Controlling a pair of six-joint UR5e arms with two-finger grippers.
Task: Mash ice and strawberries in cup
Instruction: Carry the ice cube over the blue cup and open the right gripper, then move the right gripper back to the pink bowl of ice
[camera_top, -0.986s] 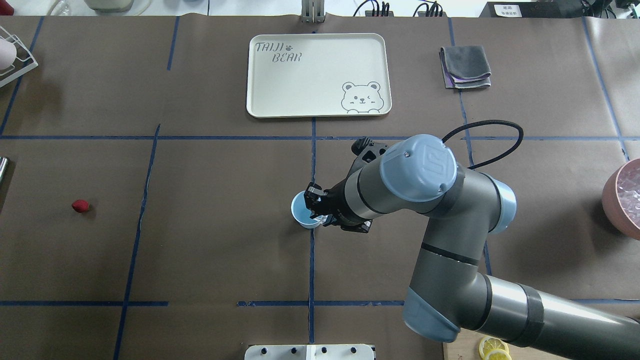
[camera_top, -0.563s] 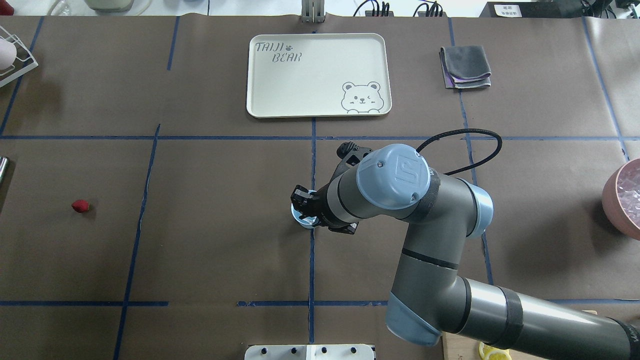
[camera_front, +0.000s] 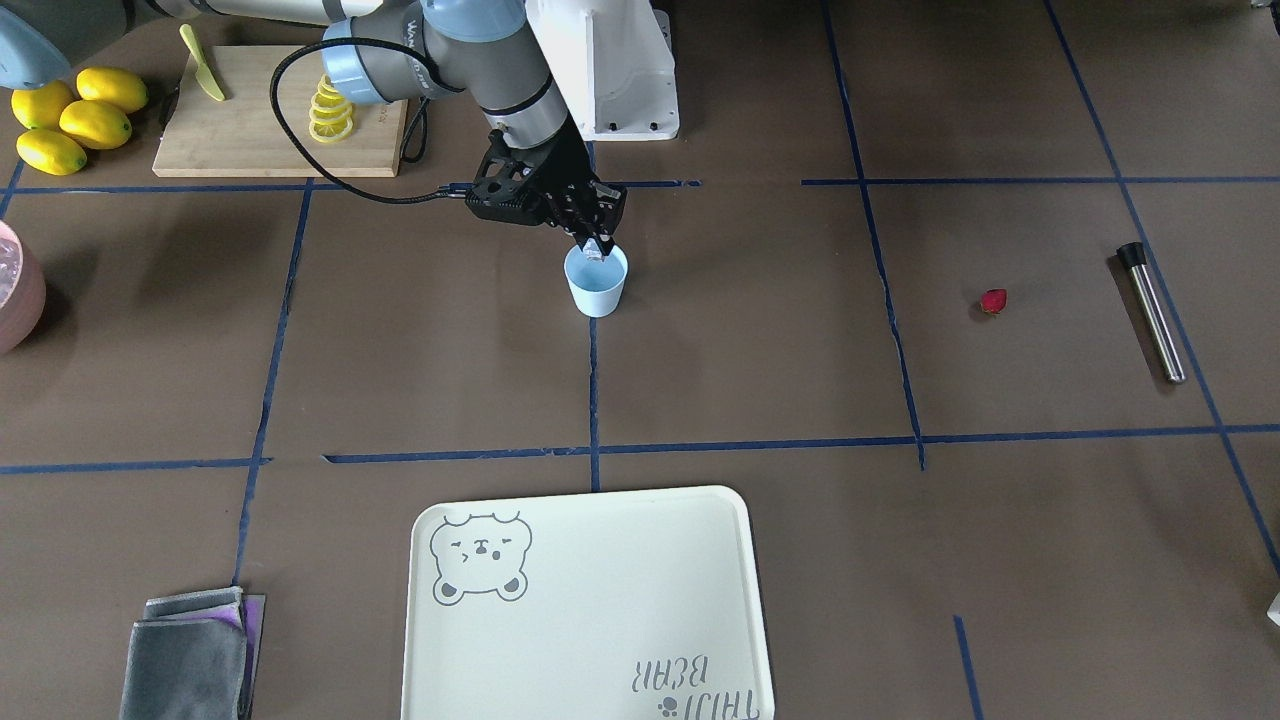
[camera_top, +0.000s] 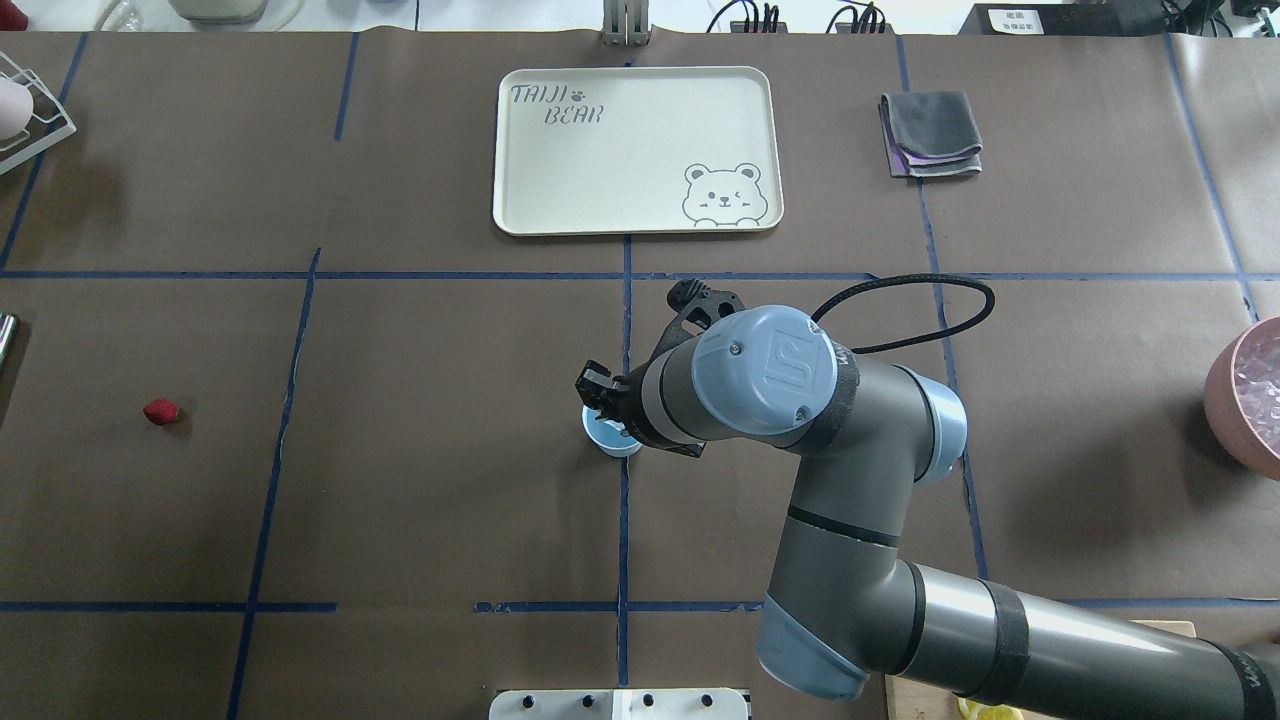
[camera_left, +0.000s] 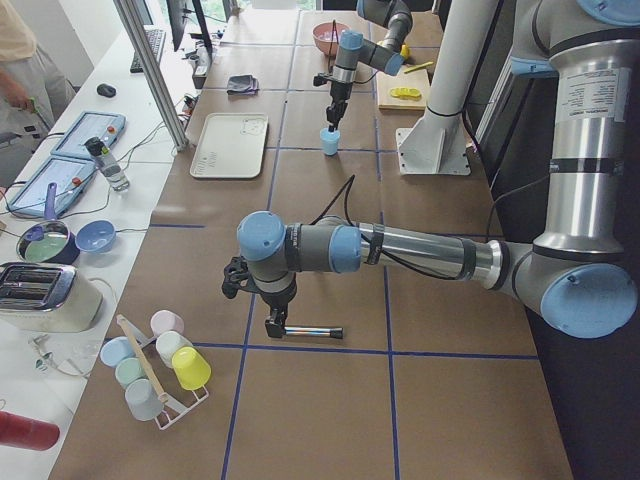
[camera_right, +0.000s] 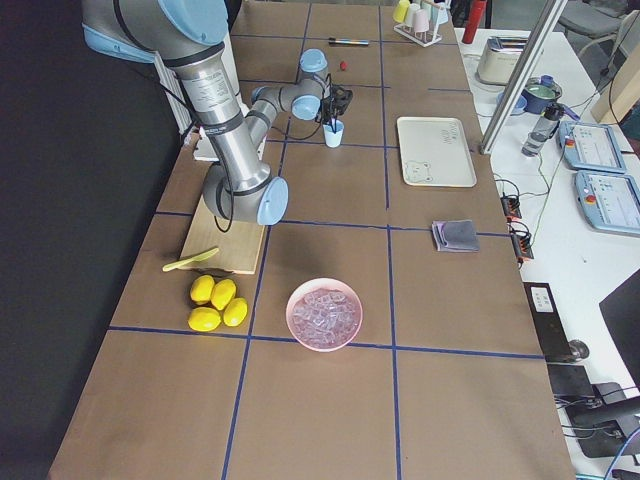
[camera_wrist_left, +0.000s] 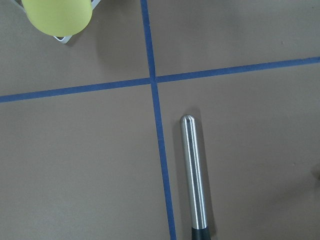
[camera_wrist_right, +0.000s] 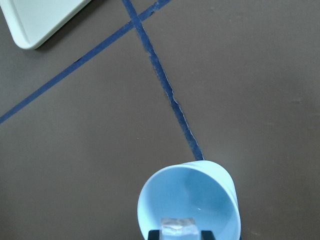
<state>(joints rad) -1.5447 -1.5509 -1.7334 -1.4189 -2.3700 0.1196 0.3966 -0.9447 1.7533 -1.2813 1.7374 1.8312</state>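
Observation:
The pale-blue cup (camera_front: 596, 285) stands upright near the table's middle, on a blue tape line. My right gripper (camera_front: 596, 246) hangs just over its near rim, shut on a small clear chunk of ice (camera_wrist_right: 178, 227). The right wrist view shows the cup (camera_wrist_right: 200, 197) empty below the ice. In the overhead view the right gripper (camera_top: 603, 402) covers most of the cup (camera_top: 606, 440). One dark-red strawberry (camera_top: 160, 411) lies far to the left on the mat. My left gripper (camera_left: 273, 312) hovers over a steel muddler (camera_wrist_left: 193, 170); the gripper is open.
A pink bowl (camera_right: 300, 330) of ice sits at the right end, with lemons (camera_right: 215, 303) and a cutting board (camera_front: 240, 140) nearby. A cream tray (camera_top: 530, 180) and a folded grey cloth (camera_top: 930, 133) lie at the back. A cup rack (camera_left: 160, 365) stands at the left end.
My right arm has moved slightly left and down, with the ice still at the cup. The strawberry and the cup have not moved.

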